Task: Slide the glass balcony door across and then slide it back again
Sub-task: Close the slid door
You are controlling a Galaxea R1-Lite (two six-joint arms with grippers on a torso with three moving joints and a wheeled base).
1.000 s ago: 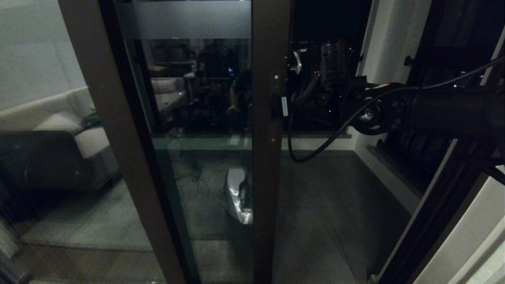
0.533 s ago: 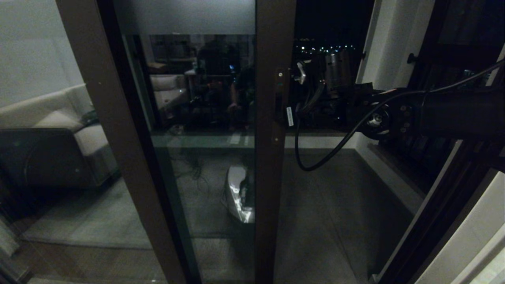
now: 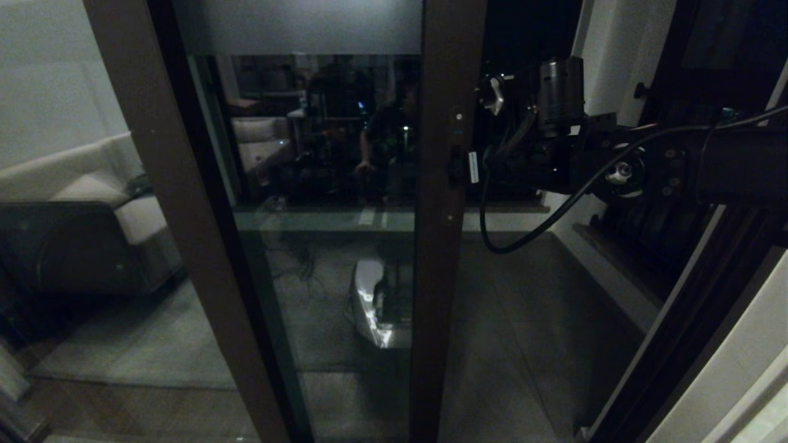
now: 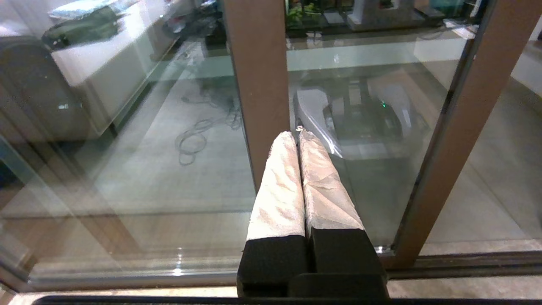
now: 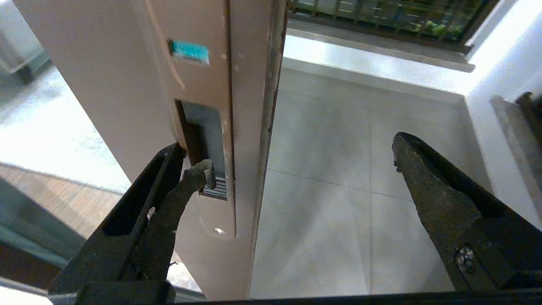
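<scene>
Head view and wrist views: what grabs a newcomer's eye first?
The glass balcony door fills the middle, its brown stile upright and dark balcony floor showing to its right. The right hand reaches in from the right, jaws wide, one fingertip hooked in the stile's recessed handle. The left hand hangs low before the glass, shut.

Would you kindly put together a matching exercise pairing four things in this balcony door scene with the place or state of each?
Things:
1. right gripper
2. left gripper
3. recessed handle
4. sofa

Places or states:
A. fingers pressed together, holding nothing
B. set into the stile of the glass balcony door
C. reflected in the glass on the robot's left
D. fingers spread wide, one fingertip hooked in the handle recess

Pairs: 1-D, 2-A, 3-B, 4-C
</scene>
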